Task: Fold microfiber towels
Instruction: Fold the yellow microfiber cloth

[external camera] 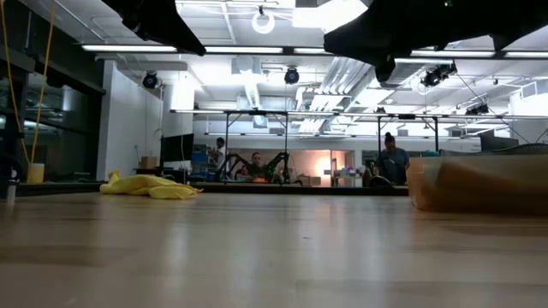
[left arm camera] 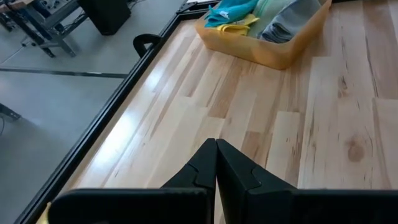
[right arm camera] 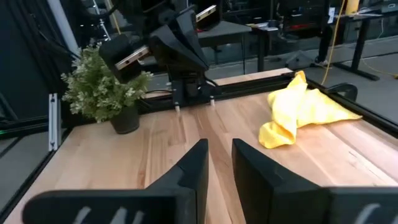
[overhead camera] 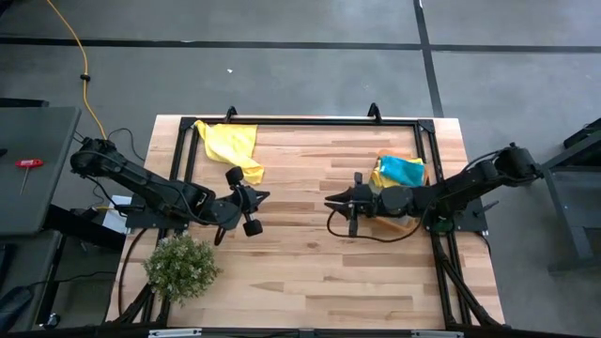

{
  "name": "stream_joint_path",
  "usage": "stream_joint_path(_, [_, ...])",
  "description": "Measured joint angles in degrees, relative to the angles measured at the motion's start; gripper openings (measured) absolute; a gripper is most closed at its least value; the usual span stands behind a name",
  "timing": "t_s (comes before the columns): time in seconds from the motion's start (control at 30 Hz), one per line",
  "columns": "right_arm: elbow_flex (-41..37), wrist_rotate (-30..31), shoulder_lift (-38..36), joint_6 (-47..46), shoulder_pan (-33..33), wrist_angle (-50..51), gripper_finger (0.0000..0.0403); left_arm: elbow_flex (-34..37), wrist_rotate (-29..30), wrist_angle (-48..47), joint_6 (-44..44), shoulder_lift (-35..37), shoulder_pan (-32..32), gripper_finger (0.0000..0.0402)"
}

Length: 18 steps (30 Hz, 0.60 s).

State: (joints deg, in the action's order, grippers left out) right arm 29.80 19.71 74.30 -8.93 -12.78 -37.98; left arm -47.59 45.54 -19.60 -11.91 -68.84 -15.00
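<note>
Wooden table (overhead camera: 310, 263), seen from above, going left to right.

Small bushy plant (overhead camera: 181, 267) at about 8 o'clock from the table's middle, close to the near-left corner.

Left gripper (overhead camera: 266, 195) just left of centre, at roughly 9 o'clock, pointing toward the middle. Its two dark fingers (left arm camera: 239, 171) are pressed flat together, no gap between them. Nothing is pinched; they hang above bare wood.

Yellow towel (overhead camera: 233, 145) lies crumpled at about 11 o'clock, by the far-left corner, spread loosely with one lobe trailing toward the centre. It is clear of both arms. From table level it shows as a low rumpled heap (external camera: 150, 186).

Right gripper (overhead camera: 329, 200) just right of centre, at about 3 o'clock, facing the left one across a short stretch of open board. Fingers (right arm camera: 189, 171) stand a narrow way apart, with wood showing through the gap. Empty; touching nothing.

Orange bin (overhead camera: 413, 223) at 3 o'clock near the right edge, partly under the right arm. Inside it, bunched towels (overhead camera: 400, 170): teal-blue on top, yellow beneath; the left wrist view also shows light green and grey ones (left arm camera: 292, 18).

People stand in the room beyond, far off.
</note>
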Motion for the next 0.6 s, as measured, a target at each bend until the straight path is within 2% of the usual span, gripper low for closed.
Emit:
stream_joint_path(0.2, [0.0, 2.3, 0.0, 0.4, 0.0, 0.0, 0.0064, 0.0, 1.9, -1.6, -1.4, -2.6, 0.3, 0.0006])
stream_joint_path(0.33, [0.0, 2.4, 0.0, 0.4, 0.0, -0.2, 0.0064, 0.0, 2.9, -6.1, -5.0, -7.3, 3.8, 0.0033])
stream_joint_path(0.6, [0.0, 2.5, 0.0, 0.1, 0.0, 0.9, 0.0064, 0.0, -10.2, -8.7, -8.7, -21.1, 18.9, 0.0118])
